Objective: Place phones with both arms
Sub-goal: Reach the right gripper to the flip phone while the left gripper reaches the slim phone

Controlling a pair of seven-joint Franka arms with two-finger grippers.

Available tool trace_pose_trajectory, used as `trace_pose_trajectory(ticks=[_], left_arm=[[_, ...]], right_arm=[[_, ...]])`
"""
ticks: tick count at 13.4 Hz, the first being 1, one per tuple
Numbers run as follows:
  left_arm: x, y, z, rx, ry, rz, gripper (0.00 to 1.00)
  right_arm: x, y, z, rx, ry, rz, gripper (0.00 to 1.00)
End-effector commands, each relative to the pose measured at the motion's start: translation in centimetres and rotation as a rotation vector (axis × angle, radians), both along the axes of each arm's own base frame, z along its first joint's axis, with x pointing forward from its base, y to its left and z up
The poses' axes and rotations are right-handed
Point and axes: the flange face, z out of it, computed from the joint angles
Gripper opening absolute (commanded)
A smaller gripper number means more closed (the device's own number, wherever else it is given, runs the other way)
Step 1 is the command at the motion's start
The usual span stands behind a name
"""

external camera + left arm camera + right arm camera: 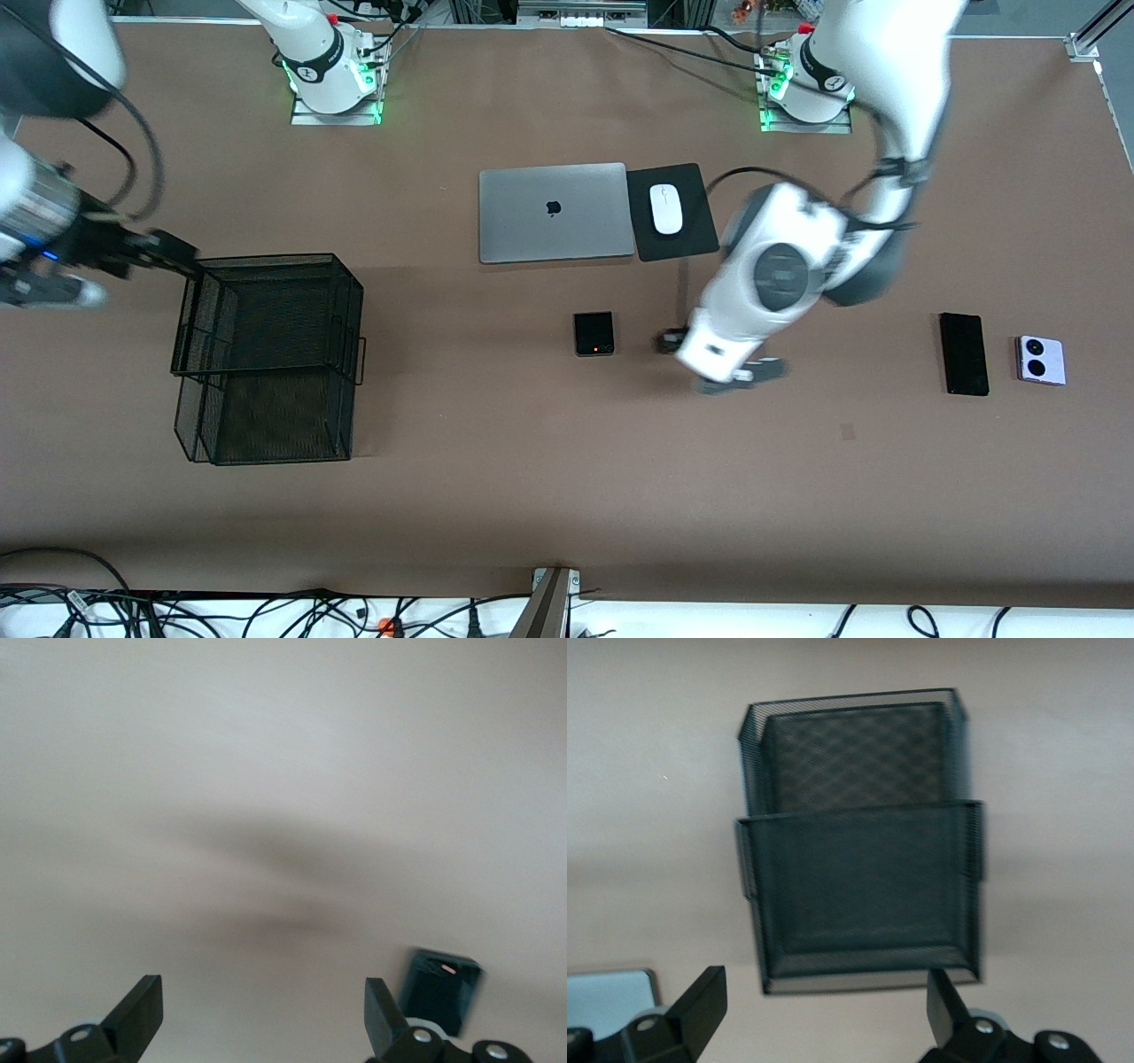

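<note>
The squarish black folded phone (594,333) lies mid-table, nearer the front camera than the laptop. It also shows in the left wrist view (438,988). The long slim black phone (964,353) and the lilac phone with two lenses (1041,360) lie side by side toward the left arm's end. My left gripper (713,368) hangs over bare table beside the folded phone, open and empty (264,1010). My right gripper (182,259) is high above the table, open and empty (824,1005).
A grey laptop (554,213) sits closed beside a black pad (687,239) with a white mouse (666,209). The two-tier mesh basket (859,859) fills the right wrist view, with a laptop corner (607,997) at its edge. Cables run along the table's near edge.
</note>
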Motion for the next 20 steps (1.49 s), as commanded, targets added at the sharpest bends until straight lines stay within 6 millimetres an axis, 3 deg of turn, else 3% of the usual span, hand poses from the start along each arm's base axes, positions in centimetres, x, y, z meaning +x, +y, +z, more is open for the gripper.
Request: trace_pose_trajectory(ticks=[1, 4, 6, 9, 11, 12, 13, 16, 18, 20], left_arm=[[0.9, 8.5, 1.0, 0.101, 0.036, -0.097, 1.0], [1.8, 18.2, 1.6, 0.1, 0.088, -0.164, 1.0], [2.2, 25.7, 1.7, 0.125, 0.096, -0.261, 1.0], [1.9, 36.4, -1.1, 0.095, 0.085, -0.325, 1.0], [1.5, 39.9, -3.4, 0.076, 0.068, -0.382, 1.0], [1.1, 40.5, -5.0, 0.076, 0.054, -0.382, 1.0], [0.8, 41.0, -6.6, 0.078, 0.022, -0.396, 1.0], [-0.7, 43.3, -10.5, 0.075, -0.032, -0.433, 1.0], [-1.2, 44.0, -13.1, 0.061, -0.031, -0.454, 1.0], [-1.5, 44.5, -14.5, 0.058, -0.037, -0.45, 1.0]], right_arm=[[1.1, 6.7, -2.5, 0.025, -0.033, -0.022, 1.0], [1.4, 14.8, -6.0, 0.008, -0.07, -0.064, 1.0], [0.8, 21.8, -8.4, -0.03, -0.081, -0.119, 1.0], [-1.2, 31.9, -11.6, -0.042, -0.09, -0.116, 1.0], [-3.3, 39.4, -14.8, -0.053, -0.101, -0.034, 1.0], [-4.1, 42.6, -16.1, -0.06, -0.122, 0.019, 1.0], [-4.4, 44.6, -17.4, -0.058, -0.133, 0.047, 1.0], [-5.7, 48.5, -21.5, -0.006, -0.152, 0.072, 1.0], [-7.0, 50.1, -25.0, -0.01, -0.164, 0.031, 1.0], [-7.6, 50.9, -27.5, -0.011, -0.18, 0.043, 1.0]])
